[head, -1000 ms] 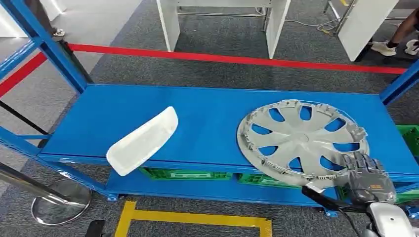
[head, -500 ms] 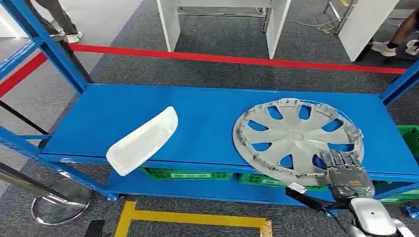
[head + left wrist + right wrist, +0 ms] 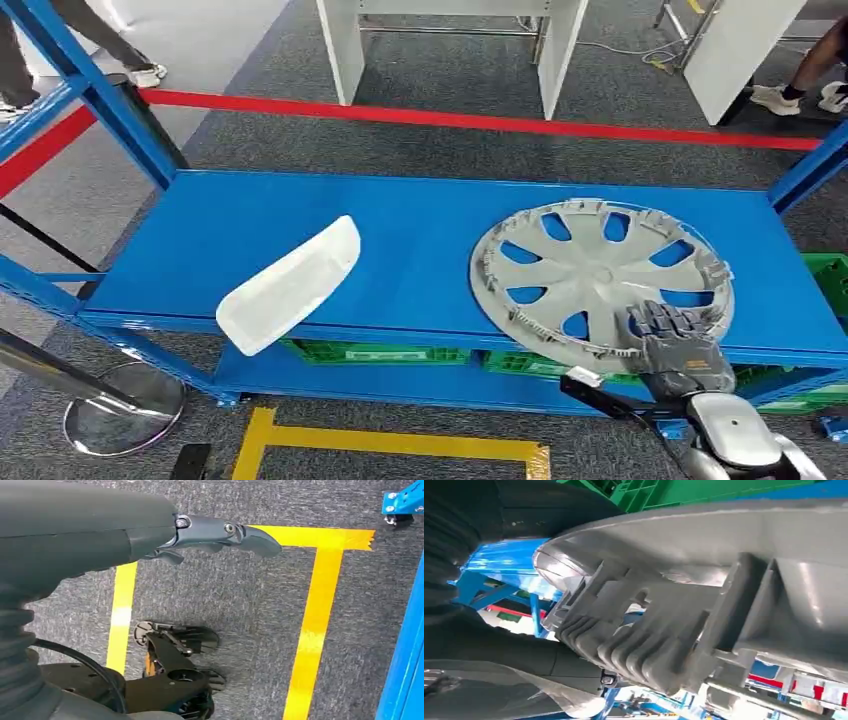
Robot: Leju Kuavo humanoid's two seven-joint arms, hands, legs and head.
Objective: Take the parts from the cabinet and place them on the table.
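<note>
Left of the hubcap point(image 3: 601, 282) lies a white part point(image 3: 289, 285); my right hand point(image 3: 676, 345) is at the hubcap's near rim.

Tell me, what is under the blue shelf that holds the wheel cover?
Green crates show below the blue shelf front edge; the shelf covers their contents. The right hand is at the wheel cover.

Grey carpet floor point(image 3: 440, 130) runs beneath a blue metal shelving rack point(image 3: 420, 240). A red tape line point(image 3: 480, 120) crosses the carpet behind it, near white table legs point(image 3: 345, 50). Yellow floor tape point(image 3: 390, 440) marks the front, beside a chrome stanchion base point(image 3: 122, 405).
</note>
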